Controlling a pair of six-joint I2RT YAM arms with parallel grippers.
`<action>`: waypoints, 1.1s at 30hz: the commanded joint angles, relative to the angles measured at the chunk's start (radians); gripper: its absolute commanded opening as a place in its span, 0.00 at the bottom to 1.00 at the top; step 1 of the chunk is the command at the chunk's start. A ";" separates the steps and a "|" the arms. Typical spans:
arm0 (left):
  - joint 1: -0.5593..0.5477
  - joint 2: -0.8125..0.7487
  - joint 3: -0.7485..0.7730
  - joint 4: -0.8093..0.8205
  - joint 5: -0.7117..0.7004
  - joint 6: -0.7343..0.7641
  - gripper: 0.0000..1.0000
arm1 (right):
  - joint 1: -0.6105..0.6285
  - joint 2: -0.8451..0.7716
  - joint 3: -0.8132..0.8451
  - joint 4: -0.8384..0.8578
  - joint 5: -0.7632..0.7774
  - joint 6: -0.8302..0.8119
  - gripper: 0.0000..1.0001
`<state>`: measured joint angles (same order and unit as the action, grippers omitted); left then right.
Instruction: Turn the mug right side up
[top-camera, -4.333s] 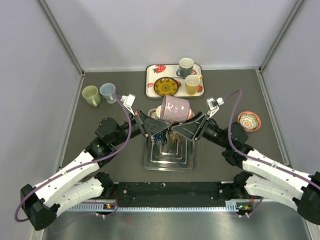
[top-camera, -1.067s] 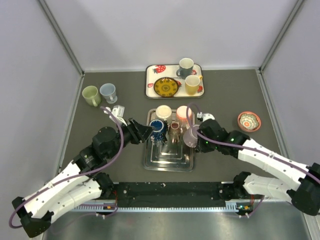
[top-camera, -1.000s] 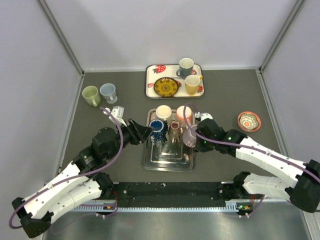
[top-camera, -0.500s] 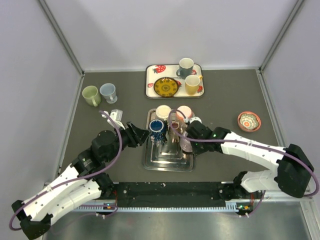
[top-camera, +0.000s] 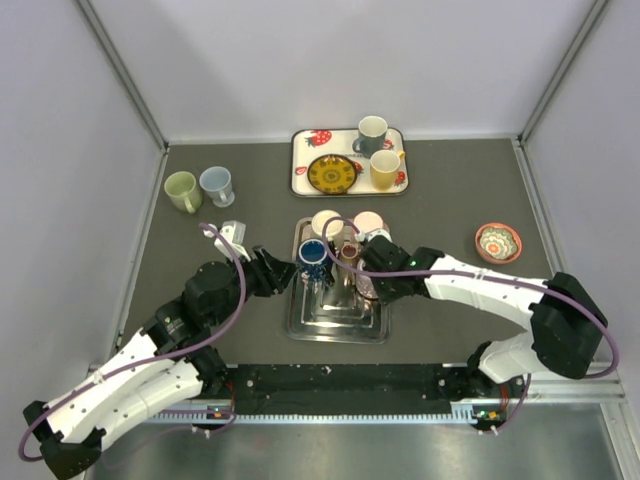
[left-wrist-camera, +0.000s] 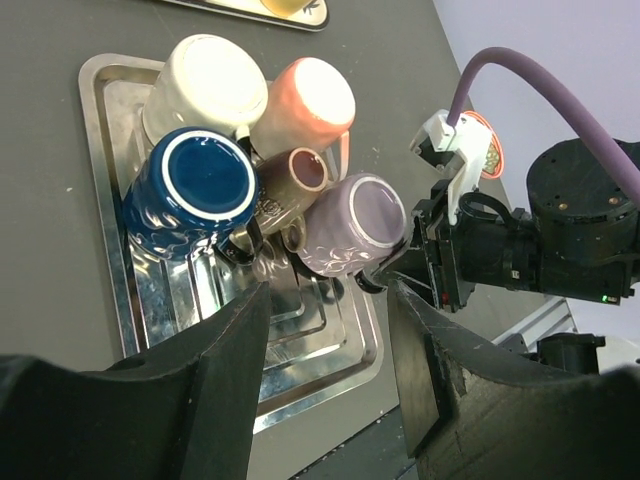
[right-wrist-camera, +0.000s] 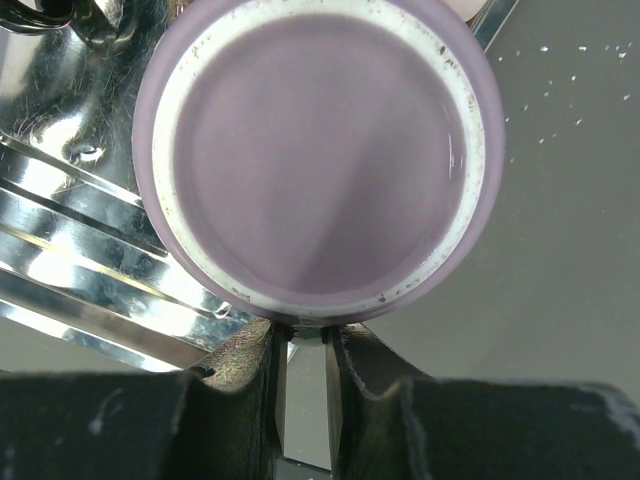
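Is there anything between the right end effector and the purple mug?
Nothing visible does. The right end effector is shut on the purple mug, which is upside down over the metal tray.

Overhead plus two close wrist views, sharing purple mug (left-wrist-camera: 352, 222)

Right wrist cam: the purple mug (right-wrist-camera: 320, 160) fills my view, base toward the lens, with a pale unglazed ring around the foot. My right gripper (right-wrist-camera: 305, 345) pinches at its near edge, only a thin slit between the fingers. Ridged steel tray (right-wrist-camera: 70, 290) beneath at left; dark speckled table (right-wrist-camera: 560, 300) at right.
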<state>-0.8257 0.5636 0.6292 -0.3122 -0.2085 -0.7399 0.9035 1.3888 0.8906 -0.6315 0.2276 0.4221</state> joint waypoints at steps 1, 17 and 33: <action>0.003 -0.016 0.001 0.005 -0.032 0.025 0.55 | 0.015 0.015 0.059 0.069 0.007 -0.011 0.00; 0.003 0.030 0.027 -0.027 -0.086 0.054 0.56 | 0.049 -0.056 0.051 0.040 0.001 0.029 0.36; 0.532 0.462 0.217 0.007 0.086 0.100 0.59 | 0.049 -0.396 0.139 -0.068 0.090 0.021 0.47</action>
<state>-0.4324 0.8837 0.7906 -0.3653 -0.2539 -0.6724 0.9409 1.0489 1.0256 -0.7177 0.2840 0.4473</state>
